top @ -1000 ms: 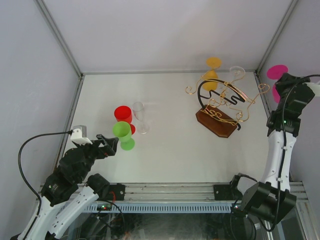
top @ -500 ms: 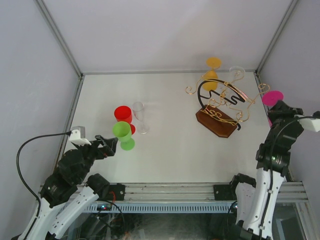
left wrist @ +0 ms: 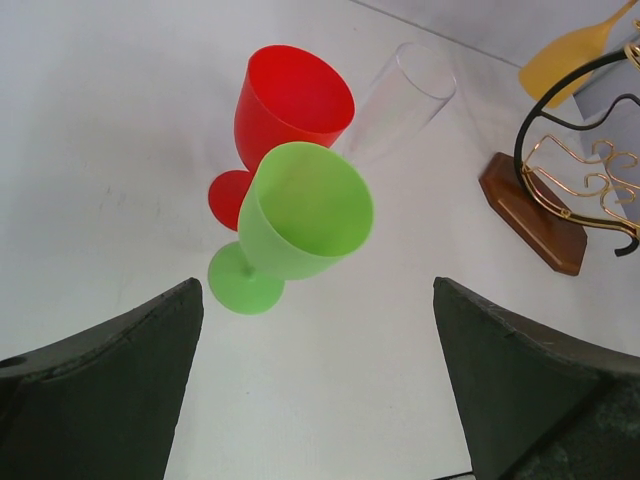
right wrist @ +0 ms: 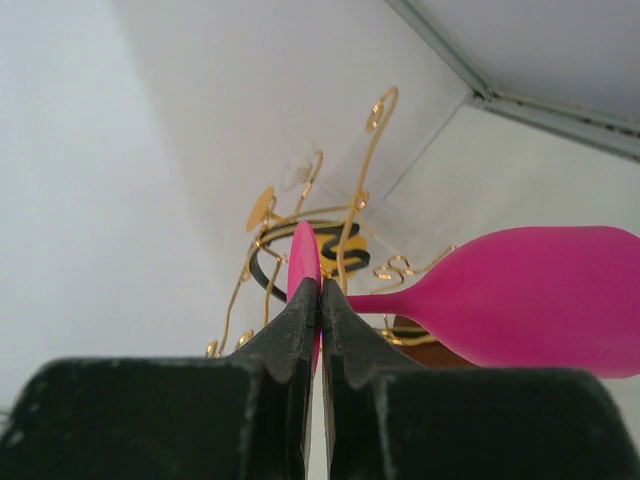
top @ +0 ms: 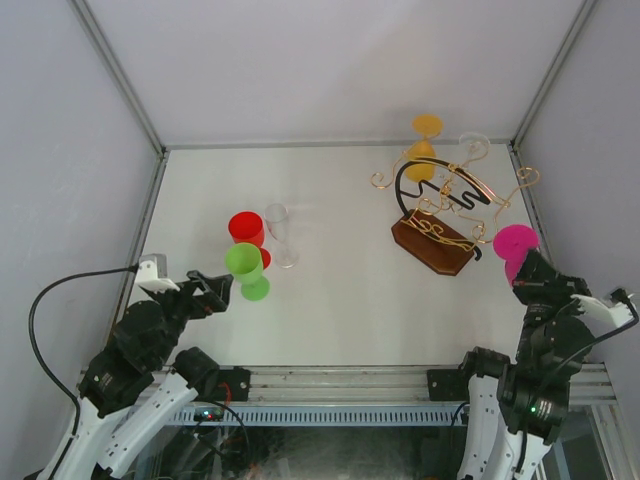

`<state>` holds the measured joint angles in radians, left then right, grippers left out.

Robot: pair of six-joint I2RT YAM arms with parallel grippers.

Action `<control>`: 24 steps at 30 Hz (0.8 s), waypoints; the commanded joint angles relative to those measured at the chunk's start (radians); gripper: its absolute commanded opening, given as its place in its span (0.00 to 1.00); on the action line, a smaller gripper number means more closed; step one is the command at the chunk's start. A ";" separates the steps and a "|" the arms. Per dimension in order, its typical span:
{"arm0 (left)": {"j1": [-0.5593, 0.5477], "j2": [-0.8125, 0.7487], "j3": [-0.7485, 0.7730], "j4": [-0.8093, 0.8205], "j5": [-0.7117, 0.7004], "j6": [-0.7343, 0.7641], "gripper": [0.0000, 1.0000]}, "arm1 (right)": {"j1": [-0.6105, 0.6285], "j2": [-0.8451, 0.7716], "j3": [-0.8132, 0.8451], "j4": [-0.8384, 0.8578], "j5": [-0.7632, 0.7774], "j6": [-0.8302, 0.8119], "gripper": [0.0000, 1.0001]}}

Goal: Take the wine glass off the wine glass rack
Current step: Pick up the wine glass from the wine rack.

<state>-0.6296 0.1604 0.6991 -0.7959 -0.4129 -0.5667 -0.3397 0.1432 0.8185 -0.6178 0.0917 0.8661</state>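
Note:
The wine glass rack (top: pixel 440 215) has a dark brown wooden base, a black wavy arch and gold wire arms; it stands at the back right and shows in the right wrist view (right wrist: pixel 300 250). An orange glass (top: pixel 425 140) and a clear glass (top: pixel 474 146) hang on its far side. My right gripper (top: pixel 522 268) is shut on the foot of a pink wine glass (right wrist: pixel 545 300), held off the rack at its near right (top: pixel 515 241). My left gripper (top: pixel 212 290) is open and empty, just short of the green glass (top: pixel 244 266).
A red glass (top: pixel 245 229) and a clear flute (top: pixel 281 235) stand with the green glass at the table's left. Grey walls close in both sides and the back. A metal rail runs along the near edge (top: pixel 330 378).
My right gripper has carried the pink glass from the right wall beside the rack down and toward the near edge. The left arm has barely moved.

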 commanded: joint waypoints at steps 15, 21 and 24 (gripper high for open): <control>0.007 -0.020 0.016 -0.024 -0.135 -0.048 1.00 | -0.020 0.111 0.110 -0.138 -0.540 0.077 0.00; 0.007 -0.028 0.012 -0.036 -0.158 -0.056 1.00 | -0.023 0.172 0.076 -0.036 -0.759 0.065 0.00; 0.007 -0.012 0.042 -0.093 -0.226 -0.099 1.00 | -0.015 0.208 0.044 0.029 -0.848 0.019 0.00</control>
<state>-0.6296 0.1429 0.6994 -0.8440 -0.5499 -0.6144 -0.3595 0.3046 0.8890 -0.7372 -0.5694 0.9226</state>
